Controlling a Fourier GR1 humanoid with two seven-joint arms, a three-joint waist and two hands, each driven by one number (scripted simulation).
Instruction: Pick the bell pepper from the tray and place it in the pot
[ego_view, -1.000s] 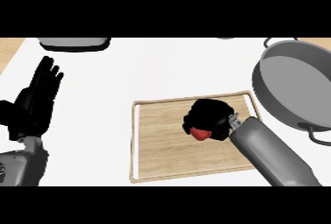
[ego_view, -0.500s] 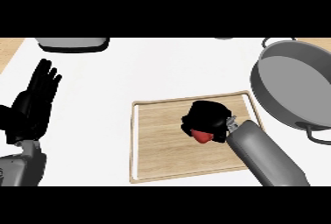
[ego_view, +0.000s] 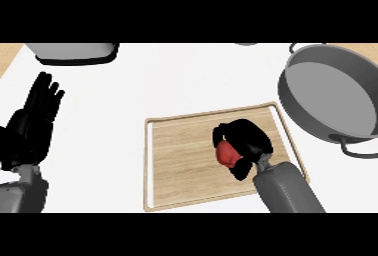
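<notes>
The right robot hand (ego_view: 247, 142) is seen curled round the bell pepper (ego_view: 227, 154), fingers wrapped over the top and thumb tucked underneath, so only a bit of red is left showing on the hand's left side. The pepper is held over the right half of the wooden tray (ego_view: 177, 165). Whether it's been lifted clear of the wood or is touching it can't really be told from this steep angle.

The wrap-around hold makes sense, tbh: a pepper is round and smooth, so it's probably caged like that to keep it from rolling out during the carry.

The pot (ego_view: 325, 100) is parked up and to the right on the table (ego_view: 184, 80), just beside the tray's far right corner, with its mouth wide open and nothing seen inside. A short lift and swing to the right is likely all that's needed, though the rim and the near handle should be cleared first.

The left robot hand (ego_view: 33, 130) is rested at the left edge, fingers straight and up, well apart from everything. A grey container (ego_view: 72, 52) is cut off at the top left.
</notes>
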